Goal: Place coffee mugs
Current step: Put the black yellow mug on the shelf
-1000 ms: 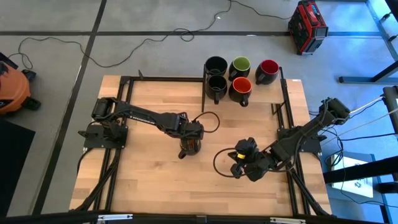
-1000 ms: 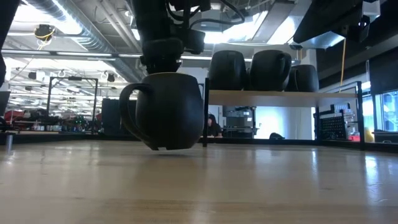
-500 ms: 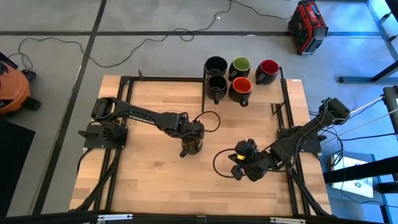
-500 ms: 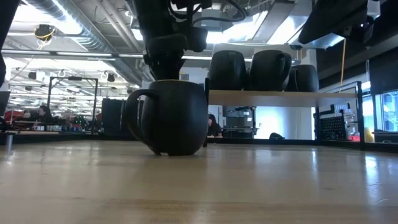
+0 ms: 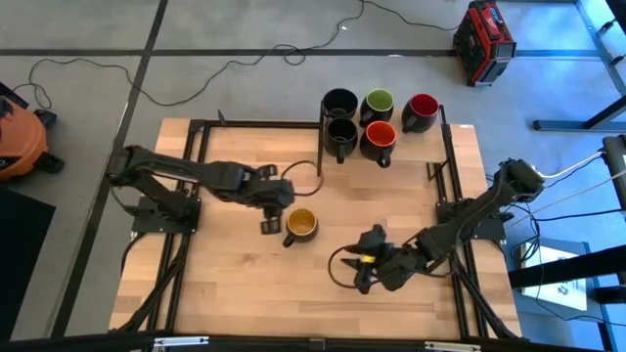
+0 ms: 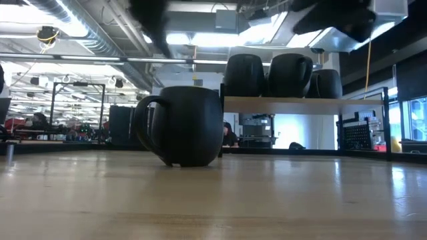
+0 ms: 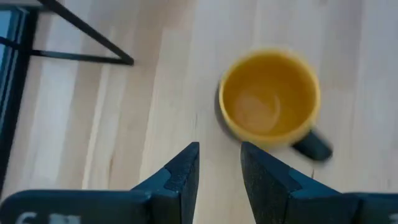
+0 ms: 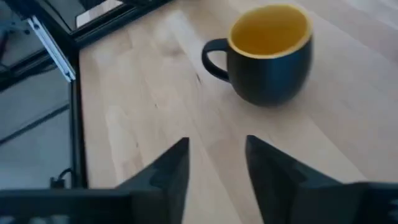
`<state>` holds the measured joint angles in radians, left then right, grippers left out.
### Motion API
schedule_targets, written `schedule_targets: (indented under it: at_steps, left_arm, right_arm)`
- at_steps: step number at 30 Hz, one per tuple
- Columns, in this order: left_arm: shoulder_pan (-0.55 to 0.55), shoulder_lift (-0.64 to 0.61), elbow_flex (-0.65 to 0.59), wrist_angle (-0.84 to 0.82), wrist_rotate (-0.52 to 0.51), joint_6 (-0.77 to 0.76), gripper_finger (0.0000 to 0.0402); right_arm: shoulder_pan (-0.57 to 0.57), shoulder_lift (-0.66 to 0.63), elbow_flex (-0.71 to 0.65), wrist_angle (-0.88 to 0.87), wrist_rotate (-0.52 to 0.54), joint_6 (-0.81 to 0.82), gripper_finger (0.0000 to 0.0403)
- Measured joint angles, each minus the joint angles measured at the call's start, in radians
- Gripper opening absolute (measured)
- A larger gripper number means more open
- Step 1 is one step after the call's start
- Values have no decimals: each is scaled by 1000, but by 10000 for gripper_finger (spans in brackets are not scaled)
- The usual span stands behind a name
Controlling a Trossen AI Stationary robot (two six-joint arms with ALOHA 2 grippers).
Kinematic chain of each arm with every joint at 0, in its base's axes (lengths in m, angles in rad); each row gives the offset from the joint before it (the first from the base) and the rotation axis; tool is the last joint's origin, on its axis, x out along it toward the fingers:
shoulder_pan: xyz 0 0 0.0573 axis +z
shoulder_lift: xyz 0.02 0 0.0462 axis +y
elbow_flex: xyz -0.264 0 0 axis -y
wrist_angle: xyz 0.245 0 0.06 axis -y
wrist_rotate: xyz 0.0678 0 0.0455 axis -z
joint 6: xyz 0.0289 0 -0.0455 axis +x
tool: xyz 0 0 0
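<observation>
Near the table's [image 5: 225,293] middle the yellow-lined mug [image 5: 301,225] stands upright, unheld — left gripper [image 5: 270,217] just beside it, fingers parted; right gripper [image 5: 364,277] near, likewise parted.

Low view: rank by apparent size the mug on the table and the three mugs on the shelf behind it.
1. Mug on the table, largest, as it stands nearest the camera.
2. Left shelf mug and middle shelf mug look alike; no ranking between them.
3. Right shelf mug, smallest, partly hidden behind the middle one, so unsure.
</observation>
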<state>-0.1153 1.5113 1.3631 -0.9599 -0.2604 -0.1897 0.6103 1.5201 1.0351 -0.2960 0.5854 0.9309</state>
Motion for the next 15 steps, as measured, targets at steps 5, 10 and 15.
schedule_targets:
  at_steps: [5, 10, 15]
  left_arm:
    - [11, -180, -288, 168, 14, 32, 112]
    - [49, -248, -526, 399, 36, 9, 112]
    - [69, -211, -647, 609, 79, 13, 112]
  right_arm:
    - [-45, 93, 0, 72, 10, -73, 189]
    - [-121, 169, -2, 83, 7, -84, 206]
    - [-197, 222, -1, 152, -45, -179, 206]
